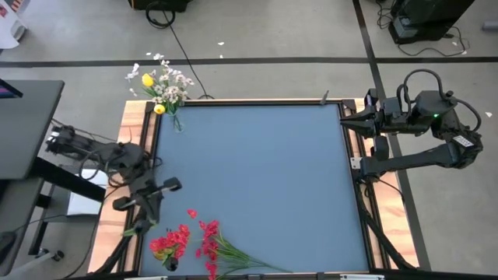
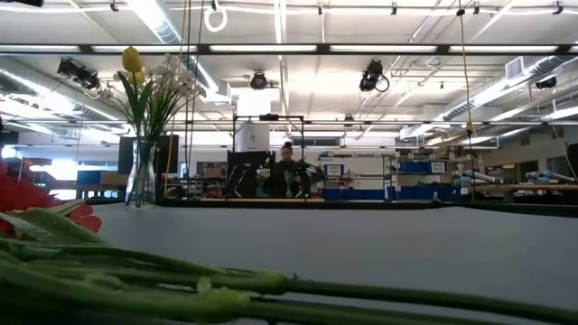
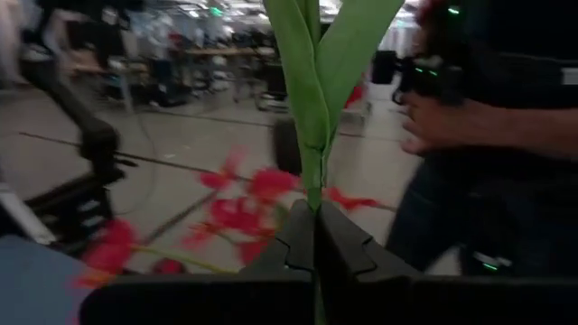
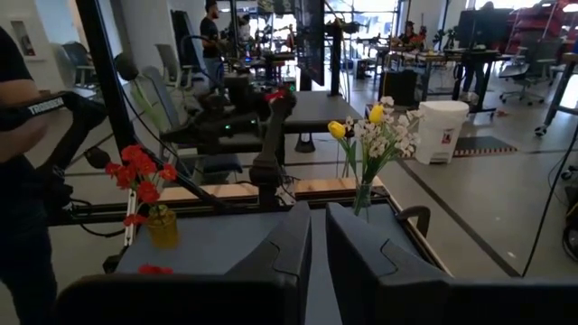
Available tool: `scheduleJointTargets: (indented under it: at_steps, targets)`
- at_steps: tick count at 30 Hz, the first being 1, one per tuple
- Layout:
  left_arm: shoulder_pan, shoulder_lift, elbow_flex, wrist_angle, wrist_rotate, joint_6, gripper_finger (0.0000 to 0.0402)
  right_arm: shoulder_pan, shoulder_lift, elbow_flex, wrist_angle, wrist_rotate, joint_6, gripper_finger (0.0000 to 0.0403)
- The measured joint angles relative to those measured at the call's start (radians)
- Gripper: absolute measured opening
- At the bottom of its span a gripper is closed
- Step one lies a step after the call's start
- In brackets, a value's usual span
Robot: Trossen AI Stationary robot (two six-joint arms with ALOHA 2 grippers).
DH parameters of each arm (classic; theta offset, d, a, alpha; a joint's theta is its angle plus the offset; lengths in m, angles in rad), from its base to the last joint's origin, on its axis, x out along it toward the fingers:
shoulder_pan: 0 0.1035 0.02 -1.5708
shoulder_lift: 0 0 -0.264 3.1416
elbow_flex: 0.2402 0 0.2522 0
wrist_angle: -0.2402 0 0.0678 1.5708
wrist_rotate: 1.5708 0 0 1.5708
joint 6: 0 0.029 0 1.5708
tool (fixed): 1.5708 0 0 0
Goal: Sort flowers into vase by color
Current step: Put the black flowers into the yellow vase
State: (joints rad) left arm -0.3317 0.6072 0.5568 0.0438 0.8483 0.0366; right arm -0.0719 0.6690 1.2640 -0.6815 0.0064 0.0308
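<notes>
My left gripper is shut on a green flower stem with long leaves; its blossom is out of view. In the high view this gripper hangs over the table's near left corner, pointing at a small vase of red flowers. More red flowers lie flat on the blue table by the near edge, their stems trailing right. A glass vase with white and yellow flowers stands at the far left corner. My right gripper waits at the far right edge, a narrow gap between its fingers. My left gripper pinches the green stem between its two fingers, just below where the leaves part. The fingers point level toward the near edge and lie across the stem. The leaves stand out beyond the fingers. Whether the stem's other end touches anything does not show.
A person stands close to the near left corner, a hand and dark sleeve showing. A wooden frame borders the blue table, with cables at the left. The table's middle is bare.
</notes>
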Motion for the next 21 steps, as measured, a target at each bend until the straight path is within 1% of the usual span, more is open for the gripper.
scheduleJointTargets:
  at_steps: [3,5,7,8,10,13,15,19,21]
  targets:
    - [-0.071,-0.064,-0.001,-0.087,-0.006,0.010,0.0000,0.000,0.000,0.000,0.000,0.000,0.000,0.0048]
    - [-0.130,-0.123,-0.014,-0.129,-0.036,0.010,0.0000,0.000,0.000,0.000,0.000,0.000,0.000,0.0048]
    - [-0.204,-0.177,-0.043,-0.118,-0.108,0.001,0.0000,0.000,0.000,0.000,0.000,0.000,0.000,0.0048]
    - [-0.246,-0.199,-0.062,-0.083,-0.156,-0.017,0.0000,0.000,0.000,0.000,0.000,0.000,0.000,0.0048]
    - [-0.334,-0.219,-0.109,0.037,-0.245,-0.063,0.0000,0.000,0.000,0.000,0.000,0.000,0.000,0.0048]
    - [-0.458,-0.203,-0.170,0.208,-0.381,-0.108,0.0000,0.000,0.000,0.000,0.000,0.000,0.000,0.0048]
    - [-0.532,-0.181,-0.189,0.264,-0.465,-0.104,0.0000,0.000,0.000,0.000,0.000,0.000,0.000,0.0048]
    - [-0.651,-0.133,-0.215,0.325,-0.590,-0.062,0.0000,0.000,0.000,0.000,0.000,0.000,0.000,0.0048]
    - [-0.701,-0.097,-0.241,0.403,-0.650,-0.038,0.0000,0.000,0.000,0.000,0.000,0.000,0.000,0.0048]
